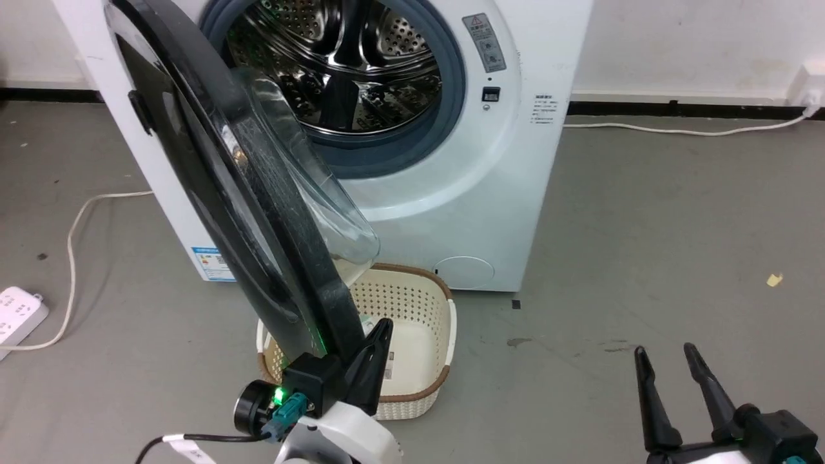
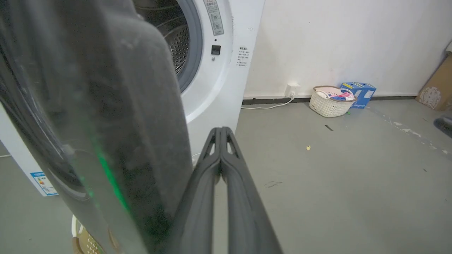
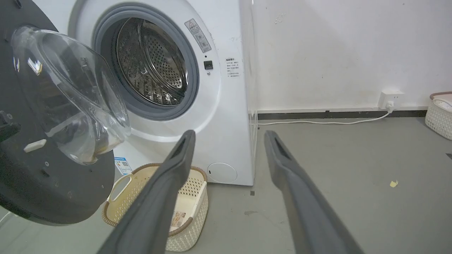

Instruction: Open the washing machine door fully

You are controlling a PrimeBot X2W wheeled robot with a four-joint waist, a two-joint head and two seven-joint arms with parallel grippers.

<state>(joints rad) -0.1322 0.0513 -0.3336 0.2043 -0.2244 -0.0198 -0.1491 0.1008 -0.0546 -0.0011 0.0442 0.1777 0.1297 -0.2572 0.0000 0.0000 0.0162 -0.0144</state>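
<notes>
washing machine door [image 1: 193,148] is swung well out from the washing machine [image 1: 451,193], hinged on the machine's left side, glass bowl facing the drum. left gripper [image 1: 379,345] sits out in front of the machine, right against the door's lower rim, its 2 fingers [image 2: 240,197] squeezed together with nothing between them. right gripper [image 1: 664,351] hangs well out from the machine's front right corner, fingers spread wide and empty. cream basket [image 1: 412,406] sits just in front of the machine
</notes>
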